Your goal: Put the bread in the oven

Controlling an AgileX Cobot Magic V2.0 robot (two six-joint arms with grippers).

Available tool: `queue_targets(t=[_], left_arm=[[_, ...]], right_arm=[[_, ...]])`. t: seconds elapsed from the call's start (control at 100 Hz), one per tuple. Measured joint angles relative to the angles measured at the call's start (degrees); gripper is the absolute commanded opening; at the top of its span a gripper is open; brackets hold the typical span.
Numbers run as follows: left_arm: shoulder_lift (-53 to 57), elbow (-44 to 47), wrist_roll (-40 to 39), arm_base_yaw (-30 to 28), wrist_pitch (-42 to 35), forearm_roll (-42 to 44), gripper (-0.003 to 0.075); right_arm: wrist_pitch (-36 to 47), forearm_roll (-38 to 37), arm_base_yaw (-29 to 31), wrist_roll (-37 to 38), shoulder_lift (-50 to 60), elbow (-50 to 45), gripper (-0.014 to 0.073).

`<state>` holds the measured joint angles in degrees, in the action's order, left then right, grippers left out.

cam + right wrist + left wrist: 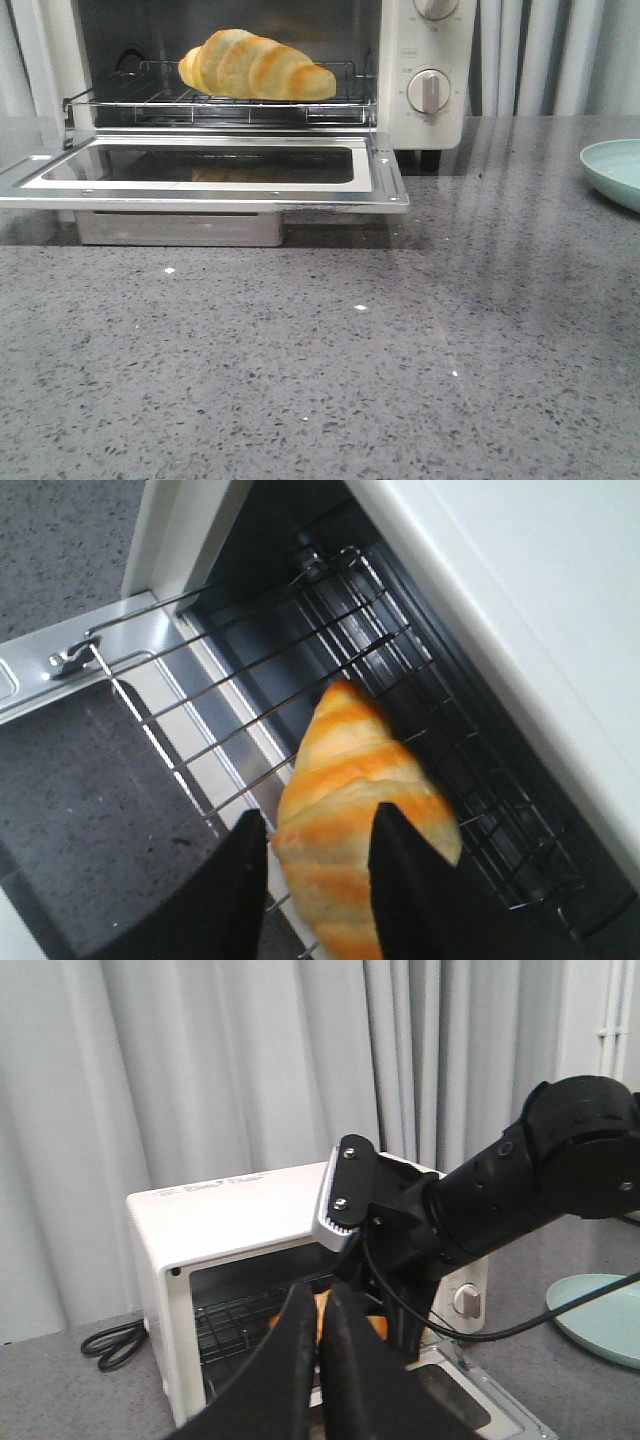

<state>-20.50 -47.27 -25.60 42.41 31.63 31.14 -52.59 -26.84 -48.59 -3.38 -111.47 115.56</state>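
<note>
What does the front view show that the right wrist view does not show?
Only the front view shows the oven's two knobs, the whole open door and a pale green plate on the counter. Only the right wrist view shows the right hand, its fingers over the bread. Both show the bread lying on the wire rack.

My claw [318,865] hangs over the bread [355,820], fingers apart. The bread lies on the oven's [520,630] wire rack [290,660], tip toward twelve o'clock.

Looking like a staged kitchen setup: toaster oven [430,70] sitting on a speckled grey countertop [330,370], grey curtains [250,1070] hanging behind.
</note>
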Motion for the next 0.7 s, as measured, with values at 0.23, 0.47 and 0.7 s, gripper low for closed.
queue_targets(t=[0.23,0.47,0.7], left_arm=[[4.3,0.3,-1.2,0.0,2.4,2.8,-0.0022],[8.0,5.3,-5.7,-0.3,2.2,5.3,-0.0022],[9.9,10.0,-7.3,-7.4,1.5,5.9,-0.0022]], right_arm=[[-4.2,2.5,-1.2,0.0,1.5,0.1,0.0085],[-9.8,3.9,-1.2,0.0,6.5,0.2,0.0085],[-16.0,4.1,-1.2,0.0,12.6,0.2,-0.0039]])
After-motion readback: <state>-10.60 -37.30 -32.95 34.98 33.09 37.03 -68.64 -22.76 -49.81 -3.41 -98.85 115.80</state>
